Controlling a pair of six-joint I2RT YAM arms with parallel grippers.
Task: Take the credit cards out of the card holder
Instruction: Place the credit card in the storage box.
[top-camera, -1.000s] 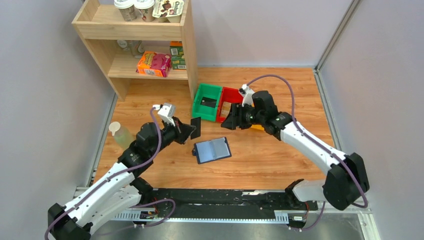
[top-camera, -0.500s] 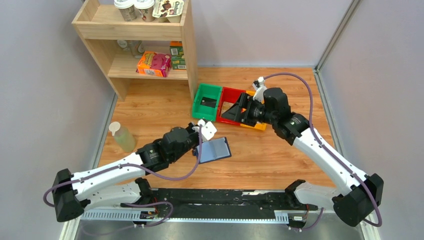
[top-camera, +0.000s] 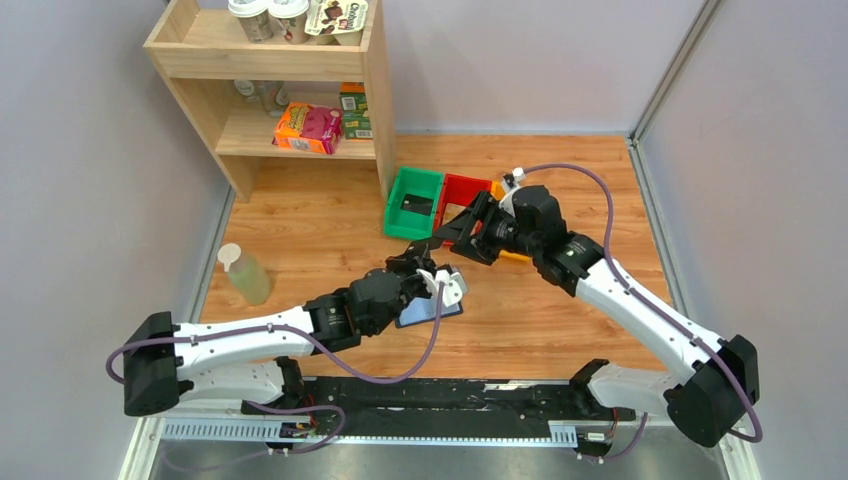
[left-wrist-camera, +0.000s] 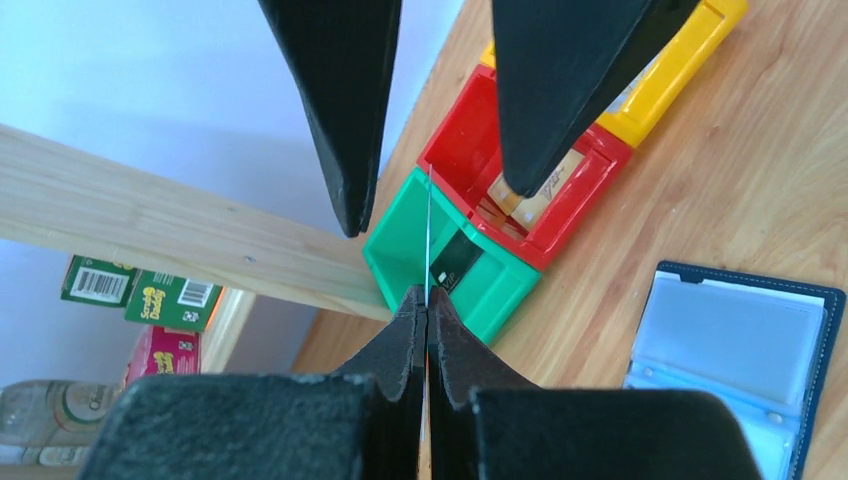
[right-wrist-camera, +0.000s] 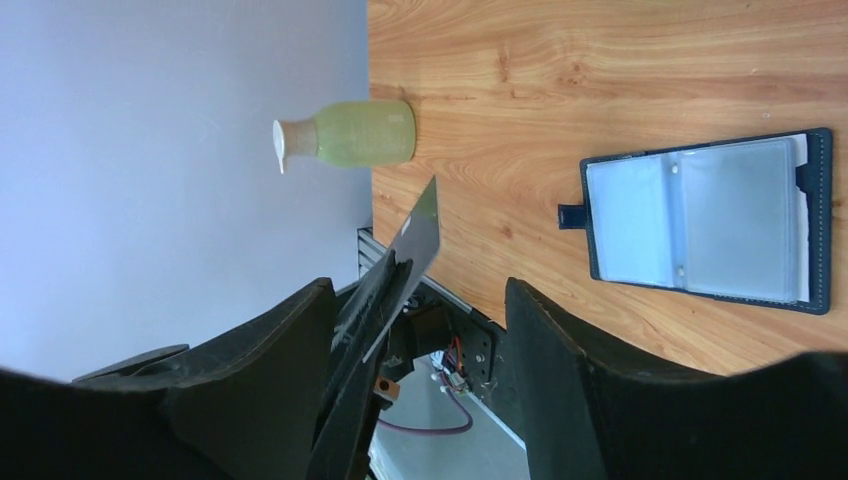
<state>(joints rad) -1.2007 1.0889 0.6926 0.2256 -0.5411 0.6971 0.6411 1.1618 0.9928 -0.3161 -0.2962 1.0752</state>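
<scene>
Silver credit card (right-wrist-camera: 418, 232) is up in the air, middle of the top view, pinched tight by the left gripper (left-wrist-camera: 427, 300). The right gripper (left-wrist-camera: 432, 210) is spread wide on both sides of it. Below, the card holder (right-wrist-camera: 705, 220) lies open on the surface (top-camera: 330, 220), pockets looking empty. A black card (left-wrist-camera: 458, 262) sits in the green bin (left-wrist-camera: 500, 295), a tan card (left-wrist-camera: 545, 190) in the red bin (left-wrist-camera: 455, 130). Nearly done, I think.

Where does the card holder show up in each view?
Top external: card holder just below centre, partly under the left arm.
Left wrist: card holder in the lower right corner, open.
Right wrist: card holder at the right, open flat.
Shared landmark: the wooden table it lies on.
</scene>
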